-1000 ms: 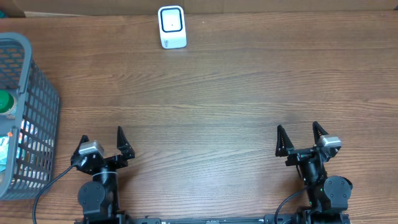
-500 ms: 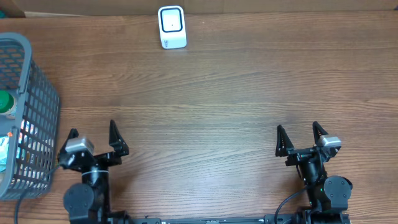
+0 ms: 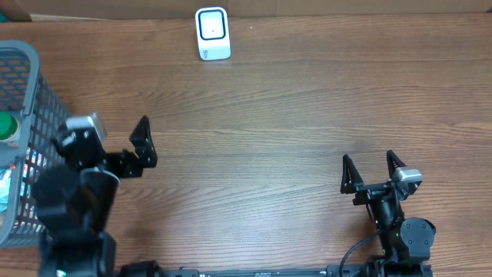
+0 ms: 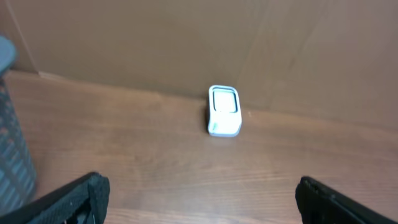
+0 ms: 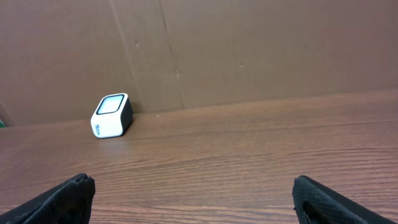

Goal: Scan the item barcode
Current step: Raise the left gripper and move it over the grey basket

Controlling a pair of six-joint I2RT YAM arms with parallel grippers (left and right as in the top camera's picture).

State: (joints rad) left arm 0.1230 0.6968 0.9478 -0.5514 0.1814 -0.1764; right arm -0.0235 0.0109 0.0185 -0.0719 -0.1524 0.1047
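Observation:
A white barcode scanner stands at the far edge of the table; it also shows in the left wrist view as the scanner and in the right wrist view as the scanner. Items lie in a grey basket at the left: a green-topped one and others only partly seen through the mesh. My left gripper is raised beside the basket, open and empty; its wrist view shows the gripper over bare wood. My right gripper rests open and empty near the front edge, its wrist view showing the gripper.
A brown cardboard wall backs the table behind the scanner. The basket's wall fills the left edge of the left wrist view. Wooden tabletop stretches between the arms and the scanner.
My left arm has risen and swung left and forward, up to the basket's side, its jaws staying open. The right arm has not moved.

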